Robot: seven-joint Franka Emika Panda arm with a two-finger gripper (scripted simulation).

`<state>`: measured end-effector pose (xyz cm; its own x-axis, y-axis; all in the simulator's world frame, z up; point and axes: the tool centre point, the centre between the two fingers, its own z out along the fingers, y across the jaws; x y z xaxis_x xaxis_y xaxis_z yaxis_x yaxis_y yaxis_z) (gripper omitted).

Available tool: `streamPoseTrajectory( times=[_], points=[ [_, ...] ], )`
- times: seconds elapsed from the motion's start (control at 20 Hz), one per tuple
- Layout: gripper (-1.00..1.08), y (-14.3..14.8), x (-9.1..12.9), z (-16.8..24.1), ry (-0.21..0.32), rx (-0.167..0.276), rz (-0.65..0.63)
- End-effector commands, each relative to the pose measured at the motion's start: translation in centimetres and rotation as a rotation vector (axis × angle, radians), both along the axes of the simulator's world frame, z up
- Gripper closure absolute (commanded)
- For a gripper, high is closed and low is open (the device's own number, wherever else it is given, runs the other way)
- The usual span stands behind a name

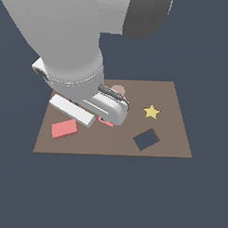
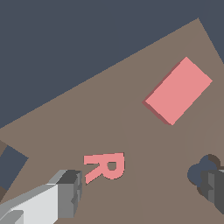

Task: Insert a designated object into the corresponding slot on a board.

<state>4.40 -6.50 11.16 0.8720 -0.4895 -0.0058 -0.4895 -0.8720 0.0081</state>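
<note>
The salmon-red rectangular block lies flat on the brown board near the exterior view's left edge. It also shows in the wrist view. The dark navy slot sits askew toward the exterior view's right; only its corner shows in the wrist view. My gripper is open and empty, hovering above the board with the letter "R" between its fingers. The block lies apart from it. In the exterior view the arm hides the fingers.
The salmon-red "R" lies on the board, partly seen under the hand in the exterior view. A yellow star lies beyond the slot. A dark clover-shaped hole lies by one finger. A round brownish shape peeks from behind the arm.
</note>
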Motion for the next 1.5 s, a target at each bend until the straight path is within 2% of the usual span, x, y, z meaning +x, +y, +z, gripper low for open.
streamPoseTrajectory(
  times=[0.0, 0.4, 0.75, 1.1, 1.45],
  points=[
    [-0.92, -1.1, 0.9, -0.9, -0.001, -0.001, -0.11],
    [-0.92, -5.0, 2.8, -3.6, -0.006, -0.001, -0.432],
    [-0.92, -7.5, 3.2, -5.2, -0.009, 0.0, -0.623],
    [-0.92, -8.9, 3.2, -6.0, -0.01, 0.0, -0.722],
    [-0.92, -9.1, 3.2, -6.3, -0.01, 0.0, -0.732]
  ],
)
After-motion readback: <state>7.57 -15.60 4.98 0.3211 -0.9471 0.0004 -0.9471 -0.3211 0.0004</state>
